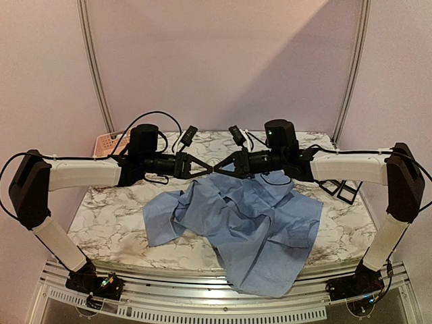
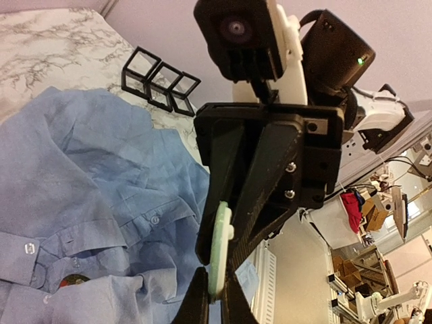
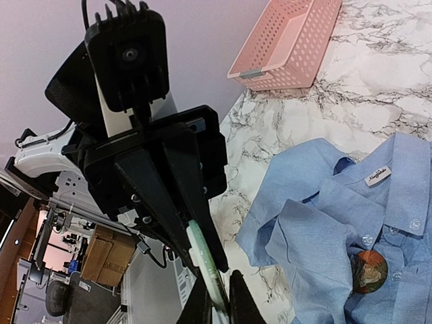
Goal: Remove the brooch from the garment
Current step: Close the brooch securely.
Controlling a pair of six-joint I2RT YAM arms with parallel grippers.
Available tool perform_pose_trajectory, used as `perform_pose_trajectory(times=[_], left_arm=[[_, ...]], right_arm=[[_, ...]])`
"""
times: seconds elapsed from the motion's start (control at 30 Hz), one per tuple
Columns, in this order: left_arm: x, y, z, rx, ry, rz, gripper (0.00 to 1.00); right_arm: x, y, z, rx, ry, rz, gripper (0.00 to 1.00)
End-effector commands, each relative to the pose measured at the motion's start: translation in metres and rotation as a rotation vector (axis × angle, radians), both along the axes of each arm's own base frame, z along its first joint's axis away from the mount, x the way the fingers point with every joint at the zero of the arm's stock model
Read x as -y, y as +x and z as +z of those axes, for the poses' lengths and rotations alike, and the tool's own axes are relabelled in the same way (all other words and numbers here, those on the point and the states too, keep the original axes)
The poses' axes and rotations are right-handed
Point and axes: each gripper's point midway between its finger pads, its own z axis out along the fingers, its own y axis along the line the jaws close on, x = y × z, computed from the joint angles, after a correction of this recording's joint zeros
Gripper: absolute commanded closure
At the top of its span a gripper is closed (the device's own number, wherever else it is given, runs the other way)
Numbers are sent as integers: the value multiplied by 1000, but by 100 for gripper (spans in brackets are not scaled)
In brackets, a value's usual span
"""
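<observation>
The garment is a light blue shirt lying crumpled on the marble table, one part hanging over the front edge. The brooch, a round orange-brown badge, sits on the shirt front beside the button placket below the collar, and also shows as the brooch in the left wrist view. My left gripper and right gripper meet tip to tip in the air above the collar. Both are shut on one thin pale green disc, seen edge-on as the disc. Neither gripper touches the shirt.
A pink plastic basket stands at the back left corner, also seen as the basket. Small black open frames stand near the right edge, also seen as the frames. Bare marble table lies left of the shirt.
</observation>
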Motion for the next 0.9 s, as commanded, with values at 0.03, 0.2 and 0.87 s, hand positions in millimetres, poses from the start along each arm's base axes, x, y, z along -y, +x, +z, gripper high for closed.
perform_pose_trajectory(times=[0.03,0.2,0.87], left_arm=[[5,-17,16,42,-37,-78,100],[3,-11,14,21,-41,-58,100],[1,-11,16,21,-50,-60,100]], right_arm=[[16,36,-31,-39,-68,-176,100],[17,34,-30,-23,-61,-170,100],[25,44,-42,-69,-96,-250,100]])
